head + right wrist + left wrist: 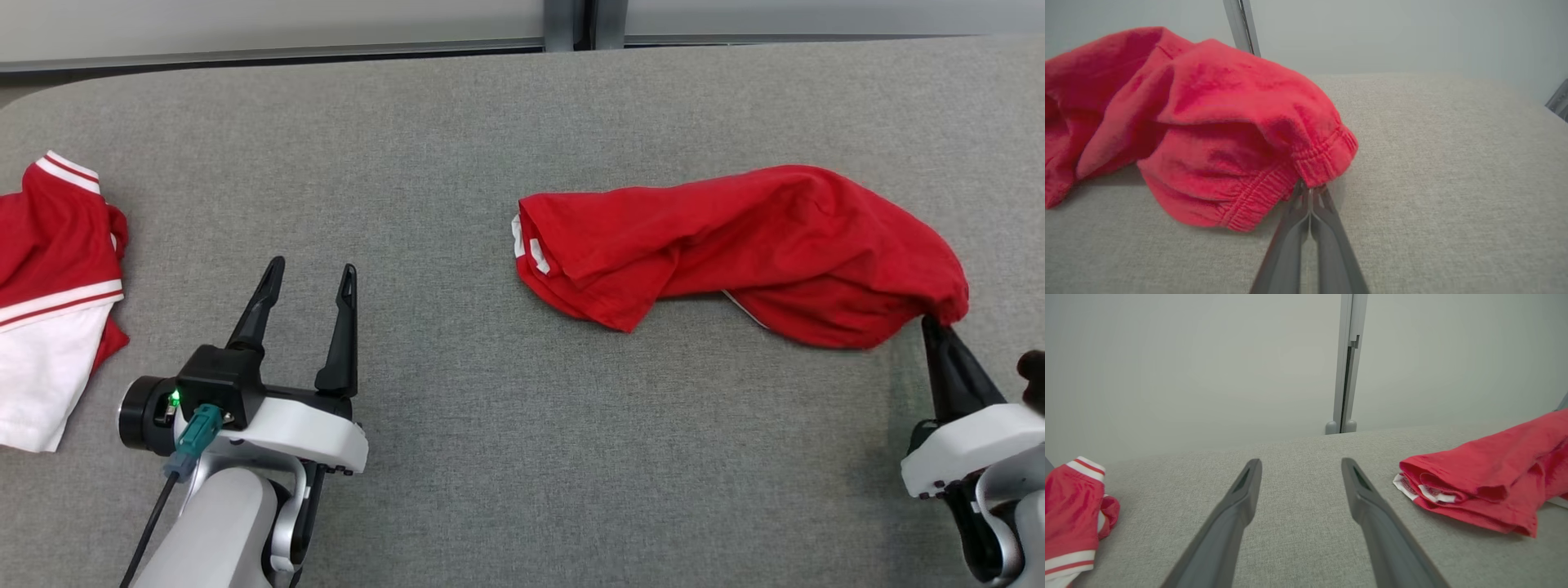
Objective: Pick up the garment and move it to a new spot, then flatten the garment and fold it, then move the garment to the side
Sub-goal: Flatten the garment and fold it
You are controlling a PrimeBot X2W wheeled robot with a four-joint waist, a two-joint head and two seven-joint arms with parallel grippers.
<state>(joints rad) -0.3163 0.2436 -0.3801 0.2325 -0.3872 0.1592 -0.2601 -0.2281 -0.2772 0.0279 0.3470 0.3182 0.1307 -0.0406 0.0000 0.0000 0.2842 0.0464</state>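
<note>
right gripper clamped on garment waistband; left gripper wide, empty. garment crumpled: move, flatten, fold, set-aside pending.

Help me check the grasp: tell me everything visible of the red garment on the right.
The red garment is cotton-like cloth, crumpled into a heap on the grey surface. White trim shows at its left end; a gathered elastic hem at its right end is pinched by the right gripper, jaws shut.
</note>
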